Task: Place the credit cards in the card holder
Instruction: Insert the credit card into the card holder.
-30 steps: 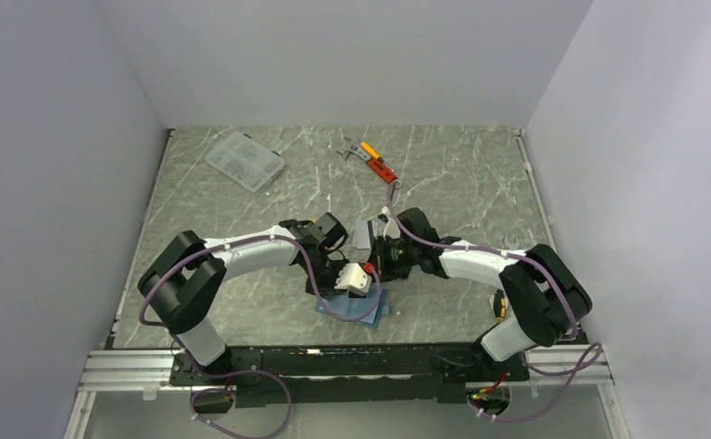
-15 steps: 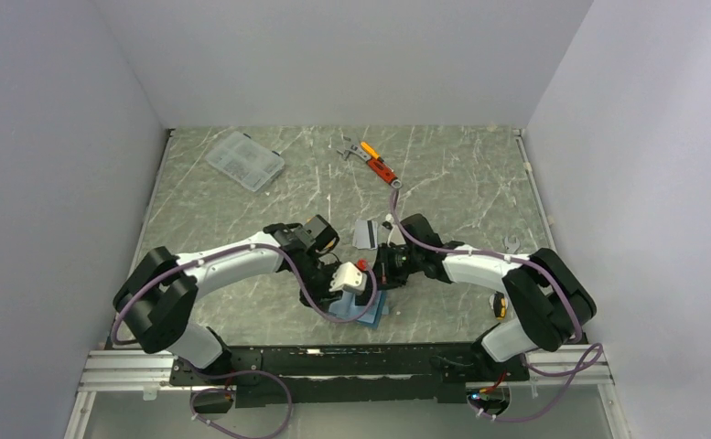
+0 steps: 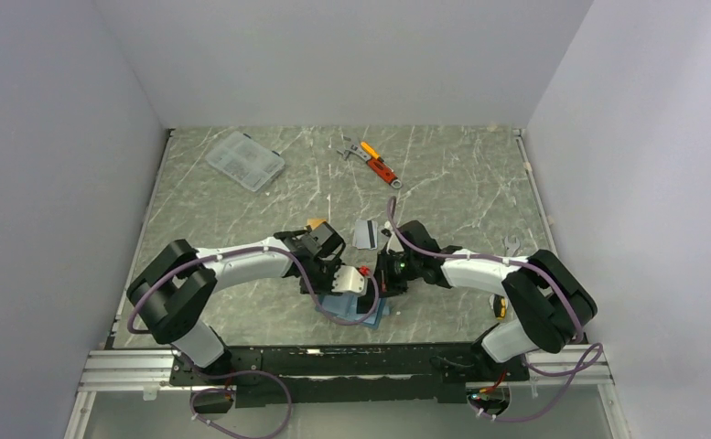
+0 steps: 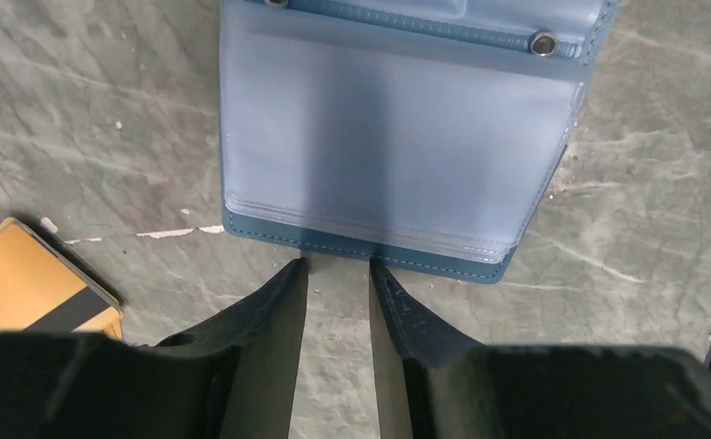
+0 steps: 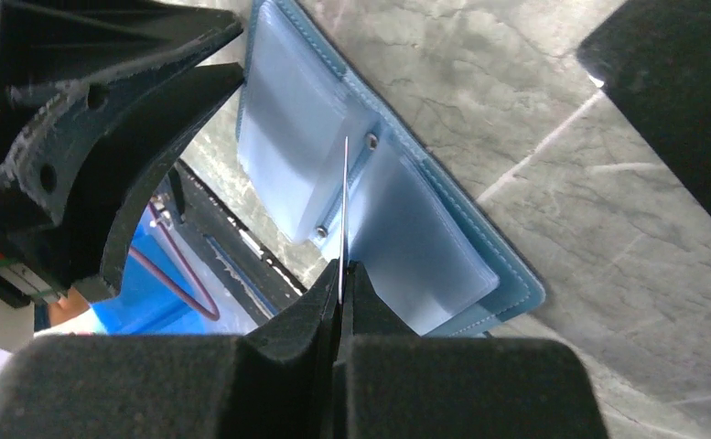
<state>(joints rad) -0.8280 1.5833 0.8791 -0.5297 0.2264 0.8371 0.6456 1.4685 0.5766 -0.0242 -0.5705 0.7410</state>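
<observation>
Insertion step. Right pincer (image 5: 340, 274) is clenched on a credit card (image 5: 345, 201) held edge-on. The card holder (image 5: 425, 247) lies open on the counter (image 5: 562, 183) just beyond its tips. Left pincer (image 4: 338, 270) is released and empty, tips at the holder's near hem. Next, likely: align the card edge with a pocket mouth and slide it in.

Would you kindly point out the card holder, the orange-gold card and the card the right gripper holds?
card holder (image 4: 388, 155), left wrist view, its clear inner pocket.
orange-gold card (image 4: 22, 274), left wrist view, its gold face.
held card (image 5: 344, 206), right wrist view, its thin edge.
</observation>
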